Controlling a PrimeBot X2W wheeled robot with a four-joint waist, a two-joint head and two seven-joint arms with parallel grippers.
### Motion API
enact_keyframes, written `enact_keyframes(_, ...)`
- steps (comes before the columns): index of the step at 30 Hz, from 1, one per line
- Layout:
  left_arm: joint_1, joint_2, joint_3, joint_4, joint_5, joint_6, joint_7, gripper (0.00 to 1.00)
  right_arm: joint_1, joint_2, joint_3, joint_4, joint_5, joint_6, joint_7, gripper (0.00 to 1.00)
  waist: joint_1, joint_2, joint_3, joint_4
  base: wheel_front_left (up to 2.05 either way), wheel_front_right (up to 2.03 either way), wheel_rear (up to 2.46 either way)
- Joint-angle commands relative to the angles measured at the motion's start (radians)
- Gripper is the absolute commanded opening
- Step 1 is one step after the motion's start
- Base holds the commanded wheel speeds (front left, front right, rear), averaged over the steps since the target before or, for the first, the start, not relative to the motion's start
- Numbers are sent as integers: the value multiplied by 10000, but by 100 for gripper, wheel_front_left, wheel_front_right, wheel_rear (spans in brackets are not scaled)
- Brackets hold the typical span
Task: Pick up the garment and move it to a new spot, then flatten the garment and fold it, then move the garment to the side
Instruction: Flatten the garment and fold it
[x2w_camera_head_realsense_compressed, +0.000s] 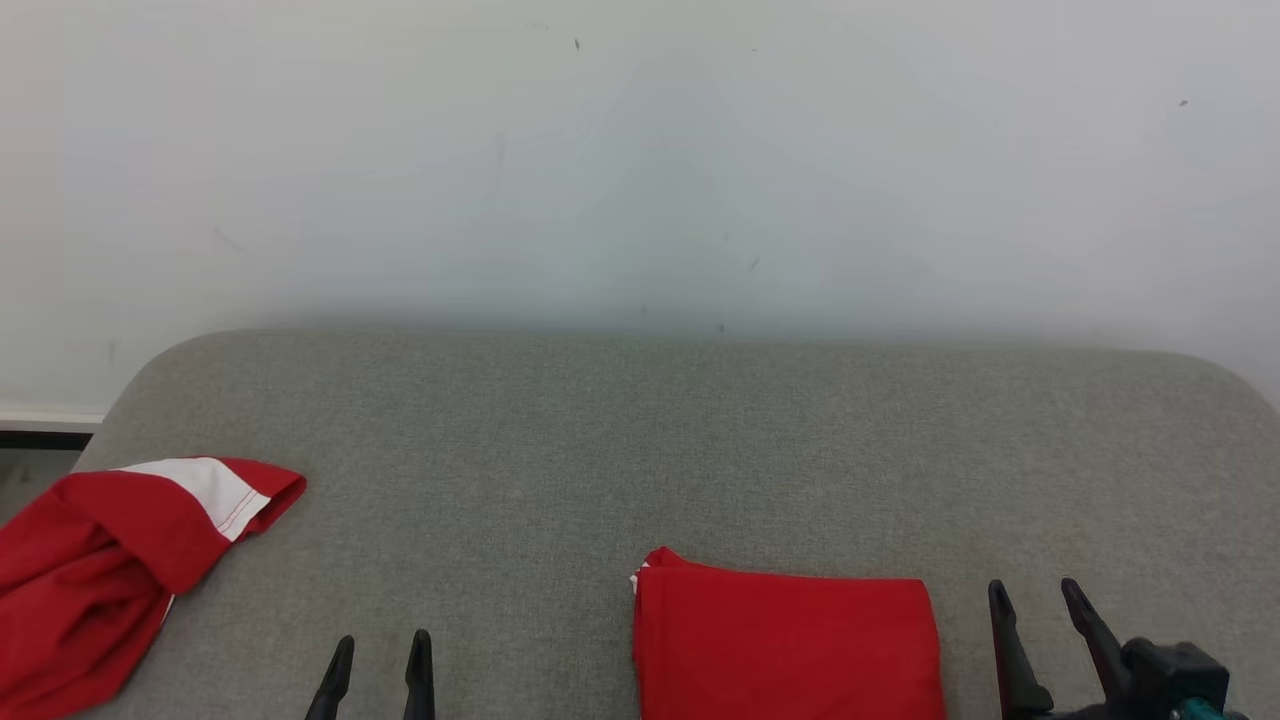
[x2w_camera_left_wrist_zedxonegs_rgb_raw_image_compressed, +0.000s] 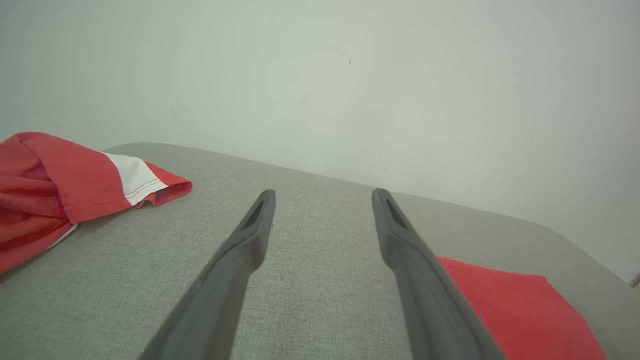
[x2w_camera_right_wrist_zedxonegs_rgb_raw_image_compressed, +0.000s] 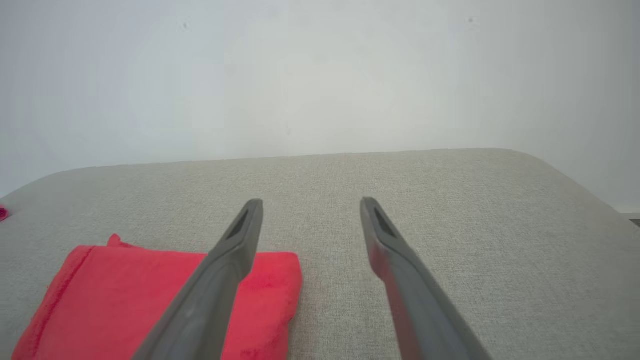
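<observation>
Left tool (x2w_camera_head_realsense_compressed: 383, 640) and right tool (x2w_camera_head_realsense_compressed: 1032, 588) are hovering spread and empty, flanking the folded red garment (x2w_camera_head_realsense_compressed: 785, 645) lying at five o'clock on the grey table (x2w_camera_head_realsense_compressed: 600, 450), its fold apparently done, while the crumpled red-and-white garment (x2w_camera_head_realsense_compressed: 90, 570) at eight o'clock is likely awaiting a left-side pickup.

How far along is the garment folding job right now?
Done: the folded red garment lies as a neat rectangle beside the right claw. In hand: nothing; right claw and left claw both stand open, off the cloth. Left: the crumpled red-and-white garment at the left edge lies unfolded, if it counts.
</observation>
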Motion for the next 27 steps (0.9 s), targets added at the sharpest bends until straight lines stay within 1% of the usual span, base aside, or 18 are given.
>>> enact_keyframes(1, 74, -7, 52, 73, 106, 8, -36, 100, 360, 114, -87, -463, -247, -24, 50, 100, 0, 0, 13, -31, 0, 0, 0)
enact_keyframes(4, 24, 25, 108, 332, 488, 5, -36, 100, 1149, 261, -259, -1558, -693, -24, 125, 100, 0, 0, 14, -69, 0, 0, 0)
enact_keyframes(8, 37, 21, 340, 484, 513, -24, -36, 100, 1680, 591, -570, -2094, -831, -24, 211, 100, 0, 0, -38, -126, 0, 0, 0)
enact_keyframes(12, 116, 12, 529, 544, 487, -60, -36, 100, 1914, 771, -744, -2255, -861, -24, 252, 100, 0, 0, -101, -180, 0, 0, 0)
enact_keyframes(16, 203, 18, 701, 445, 727, -85, -36, 100, 1981, 871, -969, -2267, -1009, -24, 323, 100, 0, 0, -194, -286, 0, 0, 0)
enact_keyframes(20, 282, 48, 758, 472, 931, -100, -36, 100, 1891, 907, -925, -2244, -1005, -24, 341, 100, 0, 0, -232, -405, 0, 0, 0)
enact_keyframes(27, 287, 68, 700, 546, 895, -83, -36, 100, 1831, 913, -713, -2099, -792, -24, 332, 100, 0, 0, -249, -466, 0, 0, 0)
